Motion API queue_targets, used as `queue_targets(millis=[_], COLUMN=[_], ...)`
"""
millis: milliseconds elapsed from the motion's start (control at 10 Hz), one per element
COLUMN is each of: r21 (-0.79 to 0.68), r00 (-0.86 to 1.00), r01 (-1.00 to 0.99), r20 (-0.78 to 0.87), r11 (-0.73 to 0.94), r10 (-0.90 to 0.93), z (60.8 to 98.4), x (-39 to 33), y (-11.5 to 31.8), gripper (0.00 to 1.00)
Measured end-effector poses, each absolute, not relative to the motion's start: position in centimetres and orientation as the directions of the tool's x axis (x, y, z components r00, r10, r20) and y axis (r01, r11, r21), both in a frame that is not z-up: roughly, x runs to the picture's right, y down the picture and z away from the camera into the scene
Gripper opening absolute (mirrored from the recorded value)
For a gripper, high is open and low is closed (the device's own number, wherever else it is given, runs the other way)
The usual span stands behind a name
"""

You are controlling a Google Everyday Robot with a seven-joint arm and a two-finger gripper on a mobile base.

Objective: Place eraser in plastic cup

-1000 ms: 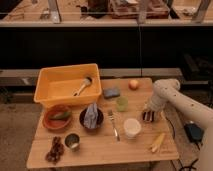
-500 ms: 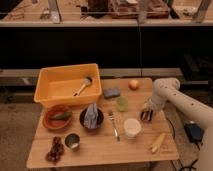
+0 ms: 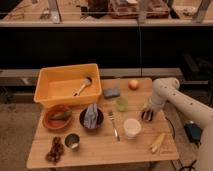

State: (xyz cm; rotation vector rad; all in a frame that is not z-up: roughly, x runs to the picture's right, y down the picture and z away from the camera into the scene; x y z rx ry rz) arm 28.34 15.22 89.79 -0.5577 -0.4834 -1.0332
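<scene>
Since half a second ago my pincer (image 3: 147,114) has slid a little toward the worktop's left edge; nothing else has shifted.

The wooden worktop (image 3: 100,155) fills the lower half of the view. My white arm (image 3: 172,95) comes in from the lower right, rises to a bend above the right edge near the back corner, then drops straight down, wrist vertical. The pincer points at the wood close to the right edge, about halfway between back and front. It is partly open.

The yellow tub (image 3: 56,85) takes up the back left corner, with a brush (image 3: 82,86) lying in it. In front of it sit an orange bowl (image 3: 48,123) and a dark bowl (image 3: 83,122) holding a blue-grey cloth (image 3: 92,114). The pale cup (image 3: 132,128) stands just left of and in front of my pincer, and the green cup (image 3: 121,104) stands near the middle. A blue-grey pad (image 3: 111,92) and a round fruit (image 3: 133,84) lie by the back edge. A yellow piece (image 3: 157,142) lies toward the front right corner.

The eraser (image 3: 146,118) shows only as a small dark shape right at my pincer's tip, outside both cups.
</scene>
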Motion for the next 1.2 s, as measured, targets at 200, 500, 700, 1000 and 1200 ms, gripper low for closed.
queue_targets(millis=[200,500,700,1000,1200], r21=[-0.202,-0.191,-0.158,-0.092,-0.037], r00=[0.431,0.427,0.410,0.377,0.355], r01=[0.896,0.901,0.909,0.918,0.918], r20=[0.609,0.551,0.517,0.508,0.516], r11=[0.396,0.390,0.386,0.387,0.394], r10=[-0.666,-0.717,-0.752,-0.774,-0.779], z=[89.5,86.9,84.0,81.3,81.1], x=[28.5,29.1,29.0,29.4,28.9], y=[15.1,12.4,8.8,4.4,2.0], gripper=[0.44,0.44,0.44,0.44,0.44])
